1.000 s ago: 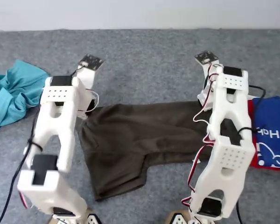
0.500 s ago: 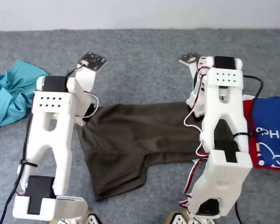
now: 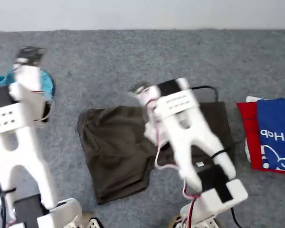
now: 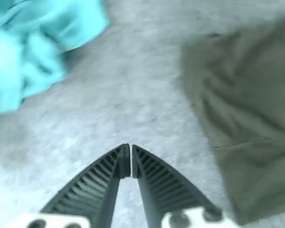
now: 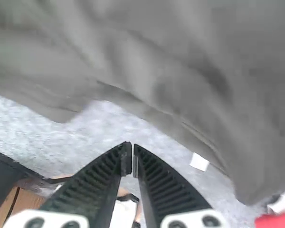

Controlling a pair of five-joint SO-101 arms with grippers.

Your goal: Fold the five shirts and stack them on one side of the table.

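Observation:
A dark brown shirt lies folded in half in the middle of the grey table. The right arm hangs over its middle. In the right wrist view, my right gripper is shut with nothing in it, above the brown shirt's hem. The left arm stands at the far left, in front of a crumpled teal shirt. My left gripper is shut and holds nothing, over bare table between the teal shirt and the brown shirt.
A folded blue shirt lies on a red one at the table's right edge. A small white tag shows by the brown shirt's hem. Grey table stretches behind the shirts to the back wall.
Both arms have swung to the left. The left arm left the brown shirt's left edge for the teal shirt. The right arm went from the shirt's right end to its middle.

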